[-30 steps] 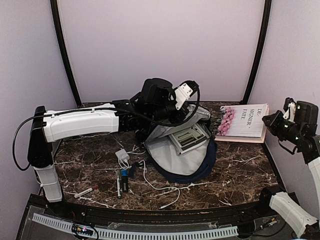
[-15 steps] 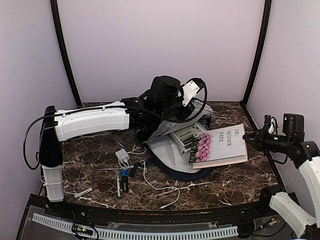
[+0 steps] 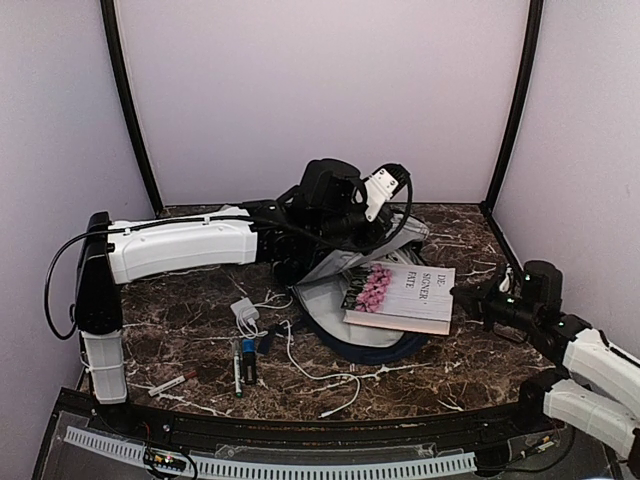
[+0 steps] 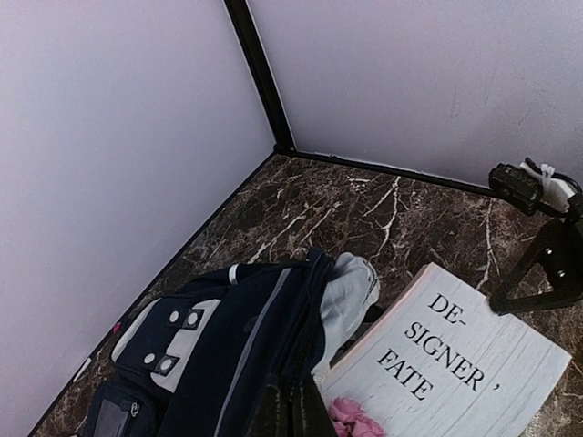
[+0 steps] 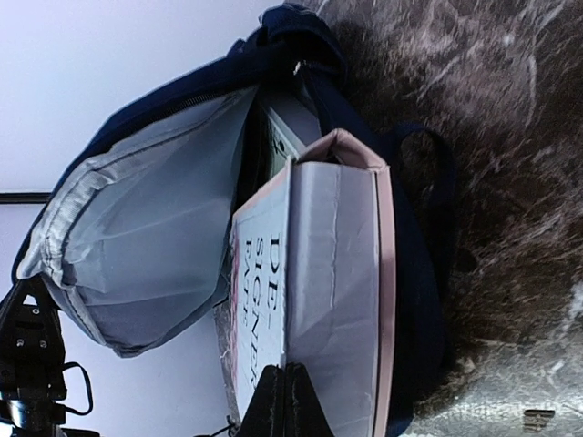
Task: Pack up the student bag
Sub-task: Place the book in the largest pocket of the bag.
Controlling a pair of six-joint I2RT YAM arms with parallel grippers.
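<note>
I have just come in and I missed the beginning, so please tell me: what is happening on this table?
The left gripper is shut on the upper flap of the student bag and holds its mouth open. The right gripper is shut on the edge of a white book, which lies across the open mouth, only partly inside. A charger and some pens lie on the table beside the bag.

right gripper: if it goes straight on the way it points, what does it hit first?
The book: its near edge sits right at the shut right gripper, apparently touching. Behind the book is the open bag.
</note>
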